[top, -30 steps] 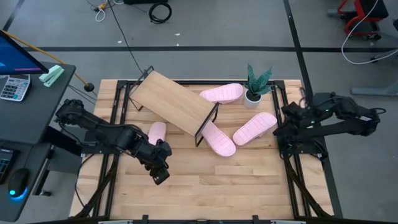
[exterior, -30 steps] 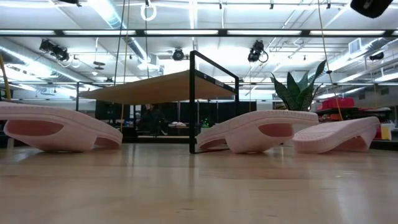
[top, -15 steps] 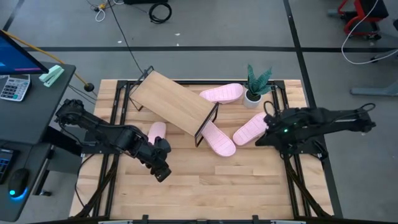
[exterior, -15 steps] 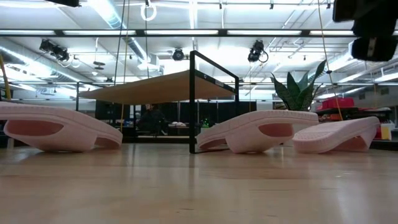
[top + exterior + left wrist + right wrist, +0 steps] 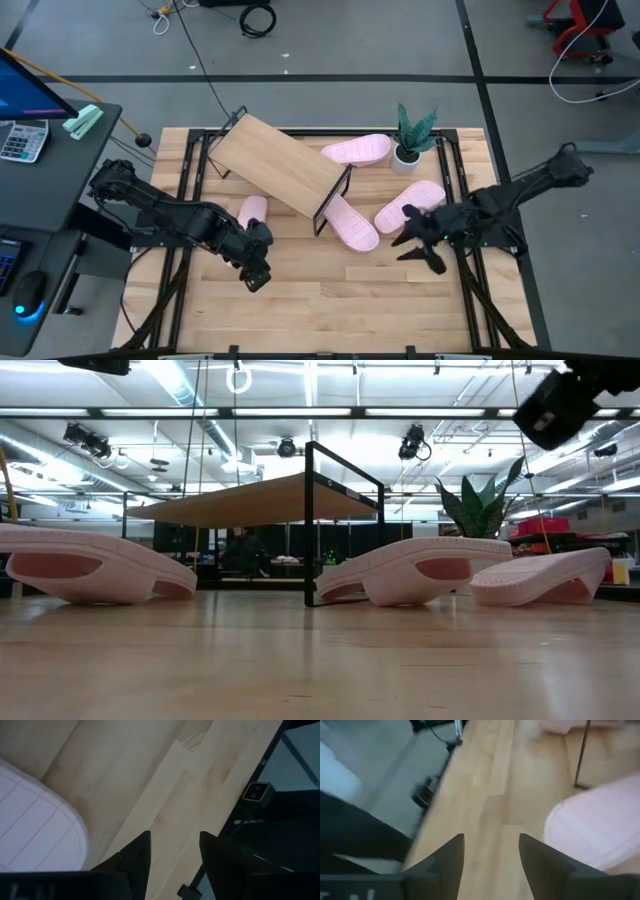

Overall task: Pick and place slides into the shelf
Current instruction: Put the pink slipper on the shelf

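The shelf (image 5: 280, 165) stands askew on the table, its wooden plank on black wire end frames (image 5: 310, 525). Pale pink slides lie around it. One slide (image 5: 355, 150) is at the far side and one (image 5: 410, 205) at the right. Another (image 5: 350, 222) lies by the shelf's near end frame, and one (image 5: 252, 212) is at the left. My left gripper (image 5: 255, 275) hangs open over bare table just near of the left slide (image 5: 35, 825). My right gripper (image 5: 415, 242) is open above the table, near of the right slide (image 5: 590, 827), and touches nothing.
A small potted plant (image 5: 410, 140) stands at the far right, beside the far slide. The near half of the slatted tabletop (image 5: 340, 310) is bare wood. A desk with a calculator (image 5: 22, 140) stands beyond the table's left edge.
My right gripper has swung from over the table's right edge toward the left and near, coming down beside the right slide. The slides and the shelf lie as before.
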`<move>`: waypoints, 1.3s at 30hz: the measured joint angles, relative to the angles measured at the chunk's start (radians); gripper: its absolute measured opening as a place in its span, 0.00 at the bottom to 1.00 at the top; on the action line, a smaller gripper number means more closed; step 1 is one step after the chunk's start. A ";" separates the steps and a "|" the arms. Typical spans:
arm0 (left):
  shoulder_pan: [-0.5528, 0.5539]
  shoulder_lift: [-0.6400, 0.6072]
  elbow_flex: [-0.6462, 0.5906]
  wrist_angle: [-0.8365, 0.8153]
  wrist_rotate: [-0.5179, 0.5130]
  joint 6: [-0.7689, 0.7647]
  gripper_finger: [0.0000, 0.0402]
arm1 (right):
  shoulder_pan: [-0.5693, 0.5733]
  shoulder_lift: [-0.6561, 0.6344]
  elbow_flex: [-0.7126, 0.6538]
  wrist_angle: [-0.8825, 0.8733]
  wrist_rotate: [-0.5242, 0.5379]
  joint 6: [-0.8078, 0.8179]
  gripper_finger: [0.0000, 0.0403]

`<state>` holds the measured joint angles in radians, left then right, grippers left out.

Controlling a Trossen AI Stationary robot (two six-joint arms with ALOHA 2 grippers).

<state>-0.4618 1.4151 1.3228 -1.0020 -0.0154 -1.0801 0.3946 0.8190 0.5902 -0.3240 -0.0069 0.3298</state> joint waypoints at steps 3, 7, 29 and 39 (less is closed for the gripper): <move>0.000 -0.001 0.000 -0.017 0.000 0.000 0.43 | 0.055 0.101 0.037 -0.002 0.123 -0.119 0.51; 0.000 -0.001 0.000 -0.029 0.000 -0.008 0.43 | 0.100 0.207 0.079 -0.009 0.254 -0.229 0.52; -0.016 -0.001 0.000 -0.126 -0.095 -0.026 0.43 | 0.257 0.548 0.120 -0.114 0.672 -0.462 0.74; -0.075 -0.001 0.000 -0.156 -0.121 -0.035 0.43 | 0.285 0.815 0.205 -0.099 0.892 -0.508 0.70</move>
<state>-0.5369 1.4143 1.3224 -1.1584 -0.1360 -1.1149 0.6800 1.6340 0.7955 -0.4231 0.8852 -0.1777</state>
